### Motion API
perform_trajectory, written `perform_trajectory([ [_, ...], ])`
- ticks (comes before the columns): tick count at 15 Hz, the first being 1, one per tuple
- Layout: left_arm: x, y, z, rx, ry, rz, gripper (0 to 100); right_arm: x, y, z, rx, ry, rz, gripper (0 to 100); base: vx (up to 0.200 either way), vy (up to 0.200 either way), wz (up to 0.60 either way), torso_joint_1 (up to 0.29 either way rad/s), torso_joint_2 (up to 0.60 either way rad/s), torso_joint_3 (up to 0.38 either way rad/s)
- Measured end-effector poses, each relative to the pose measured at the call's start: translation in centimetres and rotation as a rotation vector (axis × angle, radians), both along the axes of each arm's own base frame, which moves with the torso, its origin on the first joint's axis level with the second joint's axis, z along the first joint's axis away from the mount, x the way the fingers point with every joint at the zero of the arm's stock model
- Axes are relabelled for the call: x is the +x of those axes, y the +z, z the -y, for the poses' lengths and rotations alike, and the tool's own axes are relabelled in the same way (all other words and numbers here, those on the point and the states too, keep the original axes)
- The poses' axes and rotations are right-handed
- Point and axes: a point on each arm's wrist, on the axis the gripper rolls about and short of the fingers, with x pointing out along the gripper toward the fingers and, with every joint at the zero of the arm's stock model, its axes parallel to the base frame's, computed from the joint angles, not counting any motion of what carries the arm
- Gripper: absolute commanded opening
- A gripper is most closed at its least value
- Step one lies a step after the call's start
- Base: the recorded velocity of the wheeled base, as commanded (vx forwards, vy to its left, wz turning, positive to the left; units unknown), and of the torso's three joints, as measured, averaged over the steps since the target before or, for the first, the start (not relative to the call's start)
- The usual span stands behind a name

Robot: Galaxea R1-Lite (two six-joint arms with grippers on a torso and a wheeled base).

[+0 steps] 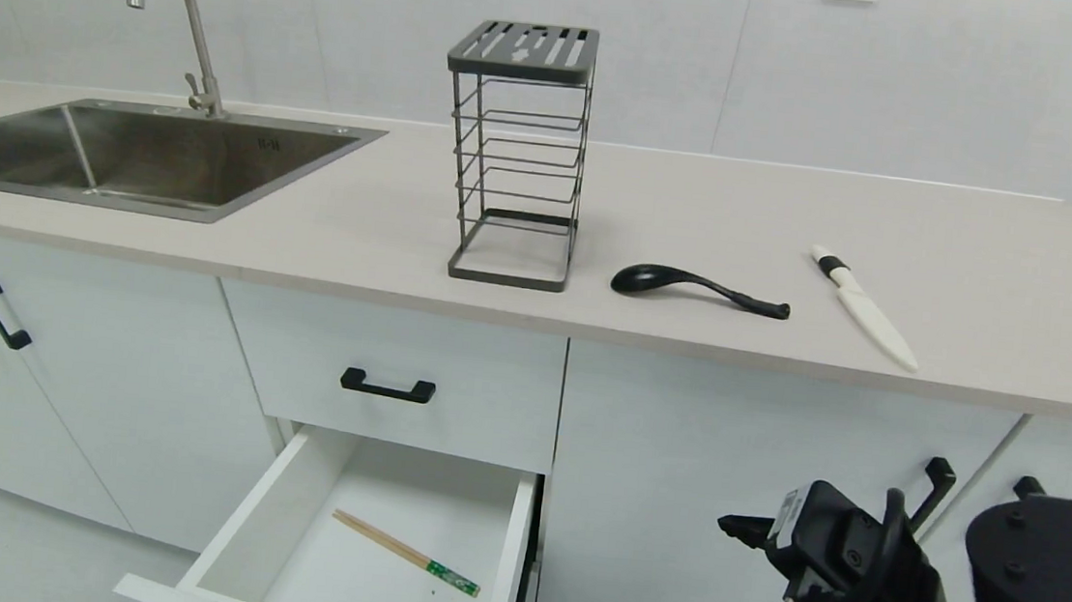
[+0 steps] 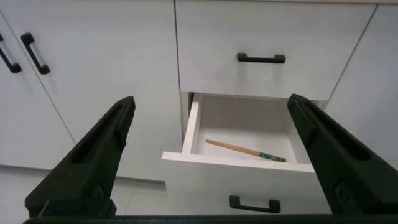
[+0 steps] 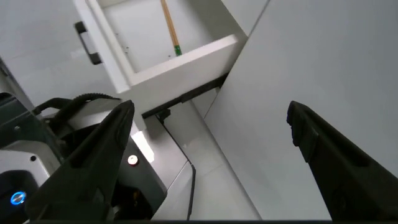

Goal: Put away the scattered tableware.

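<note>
On the counter (image 1: 985, 272), 2 pieces wait to be stowed above 2 empty grippers.

Just right of the wire rack (image 1: 519, 159), black spoon (image 1: 692, 288) flat near the front edge, long axis side to side, bowl toward the rack, handle toward the white knife (image 1: 863, 308). Farther right, knife on a slant, black band near its far end, tapered end toward the front edge. Below the rack, open drawer (image 1: 310, 553) holding chopsticks (image 1: 405, 552) with green ends. Down by the cabinet fronts, right gripper (image 3: 210, 112) with jaws spread wide, nothing between; spoon and knife up and ahead of it, so probably the nearer arm. Facing the drawer, left gripper (image 2: 211, 106), jaws likewise spread and bare.
</note>
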Motion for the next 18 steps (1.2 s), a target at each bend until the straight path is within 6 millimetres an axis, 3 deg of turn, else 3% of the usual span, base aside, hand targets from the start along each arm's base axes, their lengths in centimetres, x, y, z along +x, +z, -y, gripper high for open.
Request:
perform_trajectory([
  [2, 0.0, 0.0, 0.0, 0.0, 0.0, 0.0, 100, 0.0, 0.0, -0.1, 0.002, 0.004, 0.0, 100, 0.0, 0.0, 0.0, 0.097, -0.49, -0.232],
  [8, 0.0, 0.0, 0.0, 0.0, 0.0, 0.0, 100, 0.6, -0.1, -0.8, -0.007, 0.001, -0.007, 100, 0.0, 0.0, 0.0, 0.324, -0.48, -0.251],
  [18, 0.0, 0.0, 0.0, 0.0, 0.0, 0.0, 100, 3.5, -0.5, -4.3, -0.02, 0.011, -0.016, 100, 0.0, 0.0, 0.0, 0.262, -0.53, -0.266],
])
